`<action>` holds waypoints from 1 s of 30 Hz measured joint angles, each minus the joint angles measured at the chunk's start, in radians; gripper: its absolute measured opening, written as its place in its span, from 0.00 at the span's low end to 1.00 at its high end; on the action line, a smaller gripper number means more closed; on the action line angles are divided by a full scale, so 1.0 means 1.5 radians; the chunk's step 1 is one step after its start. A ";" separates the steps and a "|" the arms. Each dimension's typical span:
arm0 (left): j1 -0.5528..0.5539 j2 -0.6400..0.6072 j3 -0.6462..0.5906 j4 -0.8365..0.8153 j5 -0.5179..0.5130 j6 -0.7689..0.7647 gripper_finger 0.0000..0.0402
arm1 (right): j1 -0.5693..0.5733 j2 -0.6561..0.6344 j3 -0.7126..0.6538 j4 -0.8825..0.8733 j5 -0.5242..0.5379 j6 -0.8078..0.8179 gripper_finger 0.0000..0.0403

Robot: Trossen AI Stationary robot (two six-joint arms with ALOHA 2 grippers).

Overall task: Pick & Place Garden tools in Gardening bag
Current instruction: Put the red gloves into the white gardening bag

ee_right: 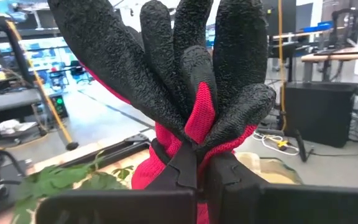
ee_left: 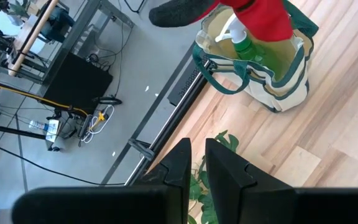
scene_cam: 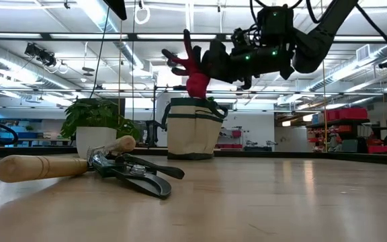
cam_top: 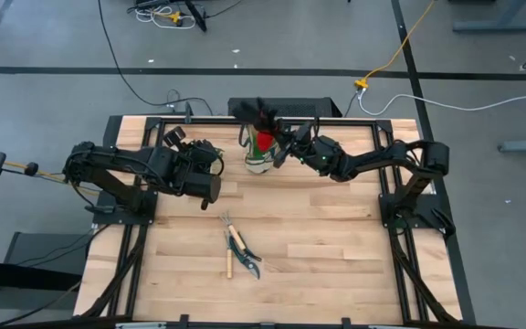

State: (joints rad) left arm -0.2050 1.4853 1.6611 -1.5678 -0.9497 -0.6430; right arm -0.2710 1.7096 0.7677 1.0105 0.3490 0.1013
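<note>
**A:** Start on your left. What is the left gripper [cam_top: 215, 157] doing?

**B:** It waits over the back-left part of the table [cam_top: 336, 247], just left of the gardening bag [cam_top: 257, 159]. Its fingers stand close together with a narrow gap and hold nothing. You can leave it be.

**A:** And the tools on the wood?

**B:** Moving right, near the middle of the table, lie the wooden-handled mini rake [cam_top: 228, 247] and the dark-handled pruning shears [cam_top: 245, 258], touching each other and well apart from the bag. Neither is picked yet. A leafy potted plant stands near the left gripper; it's not yours to pack.

**A:** Where's the bag?

**B:** It stands upright at the back edge, centre. Your left wrist view shows something green with a white top [ee_left: 244, 43] already inside it; I can't tell exactly what it is.

**A:** So which step am I on?

**B:** I'd say placing the glove. The right gripper [cam_top: 279, 143] reaches in from the right and is clamped on the red-and-black glove [cam_top: 264, 137], which hangs directly over the bag's mouth, cuff downward, fingers splayed upward.

**A:** What does the next move call for?

**B:** Lower the cuff inside the rim, keep clear of the green loop handles [ee_left: 225, 78], then release. Judge the drop from the low view.
</note>
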 joint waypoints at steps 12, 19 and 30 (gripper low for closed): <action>0.000 0.000 0.000 0.000 0.000 0.000 0.14 | 0.000 0.013 0.000 0.000 0.011 -0.003 0.00; 0.000 0.000 0.000 0.000 0.002 0.000 0.14 | 0.000 0.063 0.000 0.037 0.018 0.013 0.00; 0.000 0.000 0.000 0.000 0.002 0.000 0.14 | 0.007 0.097 0.000 0.046 0.003 0.030 0.00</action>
State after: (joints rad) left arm -0.2050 1.4853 1.6611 -1.5673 -0.9474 -0.6434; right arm -0.2603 1.8546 0.7677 1.0788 0.3529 0.1466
